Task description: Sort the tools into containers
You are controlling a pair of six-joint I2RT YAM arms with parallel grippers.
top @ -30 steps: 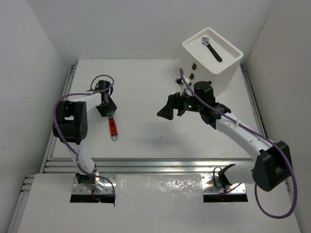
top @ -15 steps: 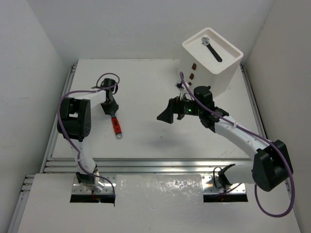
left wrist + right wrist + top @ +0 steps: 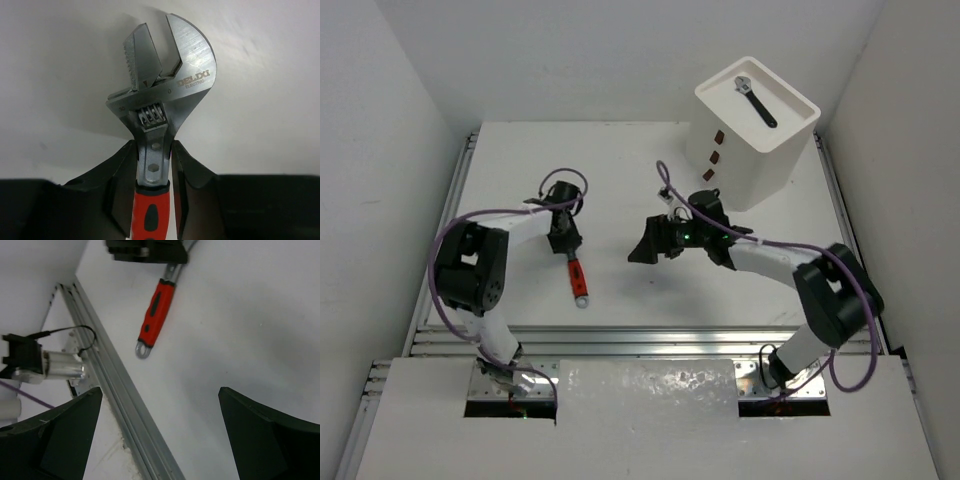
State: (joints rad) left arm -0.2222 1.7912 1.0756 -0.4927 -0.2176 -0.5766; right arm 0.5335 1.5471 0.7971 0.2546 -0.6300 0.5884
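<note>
A red-handled adjustable wrench (image 3: pixel 577 275) lies left of the table's middle, its handle pointing toward the near edge. My left gripper (image 3: pixel 563 238) is shut on its steel neck. In the left wrist view both fingers press the shank just above the red grip, and the wrench (image 3: pixel 160 100) has its open silver head pointing away from the left gripper (image 3: pixel 154 152). My right gripper (image 3: pixel 645 248) stands wide open near the table's middle with nothing between its fingers; the right wrist view shows the wrench (image 3: pixel 155 315) ahead of it. The white container (image 3: pixel 760 160) stands at the back right with a black-handled wrench (image 3: pixel 757 102) on its tray top.
Three dark red tabs (image 3: pixel 713 158) mark the container's front. An aluminium rail (image 3: pixel 620 340) runs along the table's near edge, also seen as a rail (image 3: pixel 115 405) in the right wrist view. White walls close in on both sides and the back.
My left gripper closed on the red-handled wrench and moved right and nearer with it. The right gripper, still open, swung left toward the table's middle.
</note>
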